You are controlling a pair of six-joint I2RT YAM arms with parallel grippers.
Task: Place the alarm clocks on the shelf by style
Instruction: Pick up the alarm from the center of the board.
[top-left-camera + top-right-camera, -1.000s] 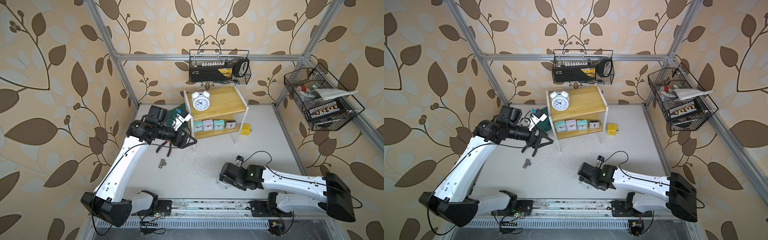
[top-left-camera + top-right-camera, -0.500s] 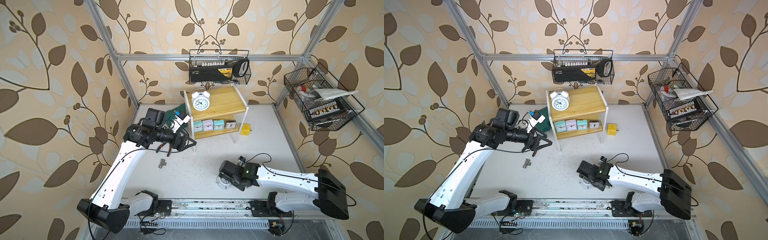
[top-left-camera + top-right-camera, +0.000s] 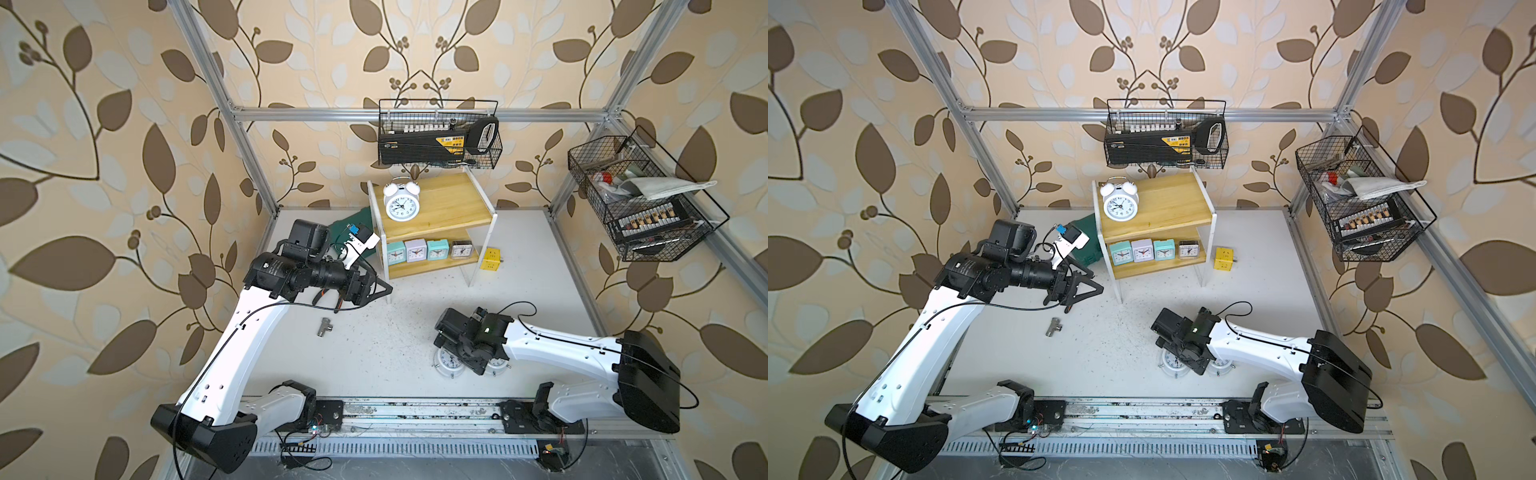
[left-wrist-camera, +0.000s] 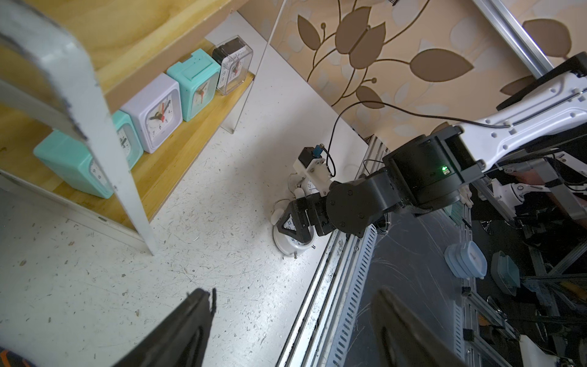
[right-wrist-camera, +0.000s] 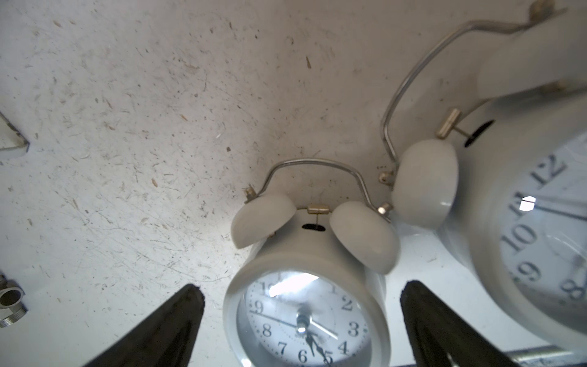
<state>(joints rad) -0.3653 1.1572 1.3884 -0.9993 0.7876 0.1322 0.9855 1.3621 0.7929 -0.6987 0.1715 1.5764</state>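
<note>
The shelf (image 3: 453,203) stands at the back. One white twin-bell alarm clock (image 3: 401,203) is upright on its top board. On the lower board stand a teal clock (image 3: 396,252), a lilac one (image 3: 415,250), another teal one (image 3: 438,249) and a dark clear one (image 3: 461,249). Two more twin-bell clocks (image 3: 445,358) (image 3: 497,365) lie face up near the front rail. My right gripper (image 5: 301,295) hangs over them, open, with a finger (image 5: 165,327) on each side of the smaller-looking clock (image 5: 305,317). My left gripper (image 3: 380,291) is open and empty, in front of the shelf's left leg.
A yellow cube socket (image 3: 490,259) sits right of the shelf. A metal tee fitting (image 3: 324,328) lies below my left gripper. A dark green case (image 3: 353,222) is left of the shelf. Wire baskets hang on the back wall (image 3: 438,137) and the right wall (image 3: 640,199).
My right arm has stretched a little leftward and its wrist has tipped over the two lying clocks. My left gripper has barely moved. Both grippers stay open.
</note>
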